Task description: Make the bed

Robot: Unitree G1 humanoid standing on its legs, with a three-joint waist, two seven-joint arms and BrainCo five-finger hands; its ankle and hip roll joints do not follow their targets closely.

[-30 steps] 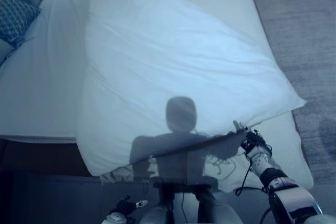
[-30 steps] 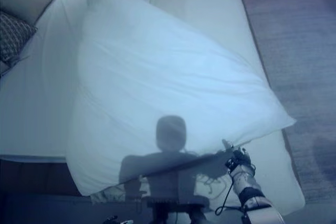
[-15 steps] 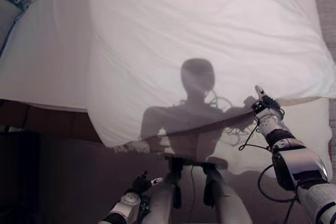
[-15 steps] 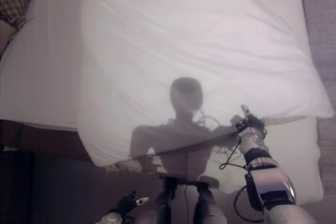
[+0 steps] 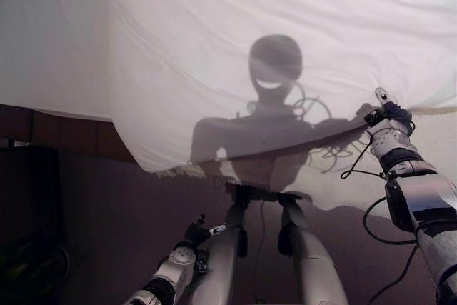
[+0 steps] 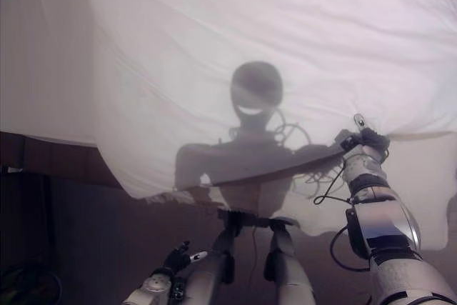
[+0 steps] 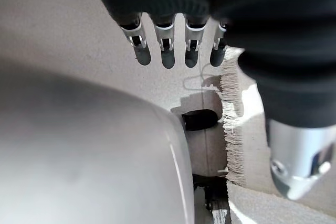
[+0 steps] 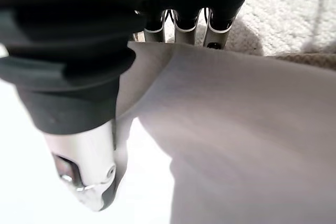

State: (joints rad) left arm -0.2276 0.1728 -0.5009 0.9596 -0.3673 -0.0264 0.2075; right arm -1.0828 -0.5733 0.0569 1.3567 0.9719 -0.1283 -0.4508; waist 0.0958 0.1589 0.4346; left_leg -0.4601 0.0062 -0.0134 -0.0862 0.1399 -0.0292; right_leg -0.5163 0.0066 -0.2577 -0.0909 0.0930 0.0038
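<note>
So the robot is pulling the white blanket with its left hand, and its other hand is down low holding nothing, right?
Not quite, the hands are swapped. In the left eye view it is the right hand that is just starting to close on the edge of the white blanket, and the right wrist view shows the cloth lying between its fingers and thumb. The left hand is the one down low, holding nothing.

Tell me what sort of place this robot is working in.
Most likely a bedroom. A wide bed with a white mattress cover runs across the head views, a large white sheet is spread over it, with the open right hand at its near edge, and a pale fringed rug lies on the floor.
</note>
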